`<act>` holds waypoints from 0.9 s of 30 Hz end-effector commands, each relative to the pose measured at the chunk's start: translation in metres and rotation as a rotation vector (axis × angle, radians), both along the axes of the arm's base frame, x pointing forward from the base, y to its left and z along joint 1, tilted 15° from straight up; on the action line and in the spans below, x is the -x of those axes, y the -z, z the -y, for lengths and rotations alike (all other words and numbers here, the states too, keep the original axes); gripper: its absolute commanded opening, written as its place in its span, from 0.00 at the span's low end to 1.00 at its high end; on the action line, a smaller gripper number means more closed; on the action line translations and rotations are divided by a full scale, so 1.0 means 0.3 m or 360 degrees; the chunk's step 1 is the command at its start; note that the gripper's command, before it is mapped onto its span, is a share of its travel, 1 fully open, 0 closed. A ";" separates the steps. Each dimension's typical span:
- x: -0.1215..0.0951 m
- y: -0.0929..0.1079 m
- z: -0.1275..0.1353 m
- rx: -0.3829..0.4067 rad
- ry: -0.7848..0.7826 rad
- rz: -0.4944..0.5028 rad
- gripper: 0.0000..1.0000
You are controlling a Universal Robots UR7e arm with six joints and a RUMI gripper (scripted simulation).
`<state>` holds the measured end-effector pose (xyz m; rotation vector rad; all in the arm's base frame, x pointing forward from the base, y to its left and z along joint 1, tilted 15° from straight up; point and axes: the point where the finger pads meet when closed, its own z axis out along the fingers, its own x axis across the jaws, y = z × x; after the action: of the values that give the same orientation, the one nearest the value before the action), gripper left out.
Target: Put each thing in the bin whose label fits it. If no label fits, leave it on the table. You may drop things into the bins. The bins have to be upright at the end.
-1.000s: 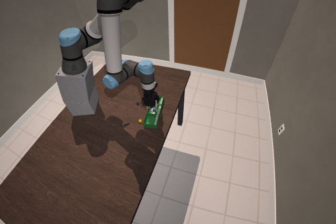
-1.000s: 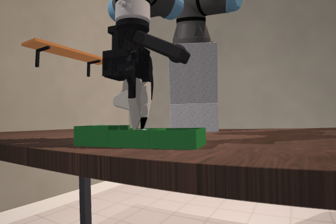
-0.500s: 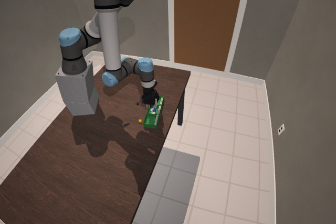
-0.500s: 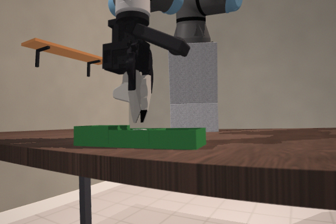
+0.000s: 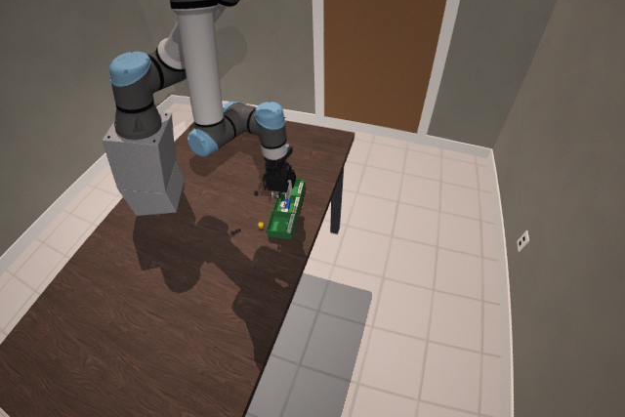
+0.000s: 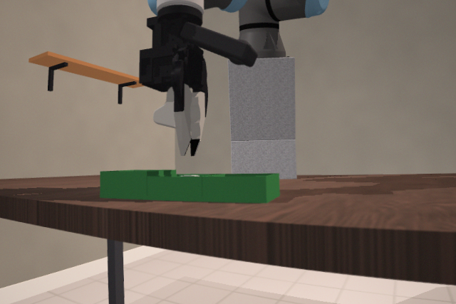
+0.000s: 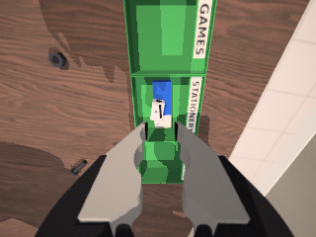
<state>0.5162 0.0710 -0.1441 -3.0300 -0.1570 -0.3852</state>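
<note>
A green row of bins (image 5: 286,213) lies near the table's right edge and also shows in the exterior view (image 6: 189,186). In the wrist view one compartment is labelled GAMES (image 7: 163,35) and is empty. The middle one is labelled STATIONERY (image 7: 165,106) and holds a small blue and white item (image 7: 161,101). A third compartment (image 7: 160,163) lies under my fingers, its label hidden. My gripper (image 7: 161,122) (image 6: 191,152) hangs above the bins, slightly open, with nothing between the fingers.
A small yellow thing (image 5: 260,225), a dark bolt (image 5: 234,231) and a dark nut (image 5: 256,193) lie on the table left of the bins. The nut (image 7: 58,59) and bolt (image 7: 77,167) also show in the wrist view. The table edge runs right beside the bins.
</note>
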 end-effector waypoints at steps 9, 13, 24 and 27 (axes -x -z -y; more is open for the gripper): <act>0.113 0.011 0.191 -0.0126 0.0499 -0.0050 0.18; 0.156 0.016 0.263 -0.0184 0.0728 -0.0073 0.18; 0.194 0.021 0.327 -0.0334 0.1305 -0.0133 0.18; 0.194 0.021 0.327 -0.0348 0.1356 -0.0139 0.18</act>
<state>0.4577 -0.0267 -0.1508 -2.7584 1.0289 -0.2852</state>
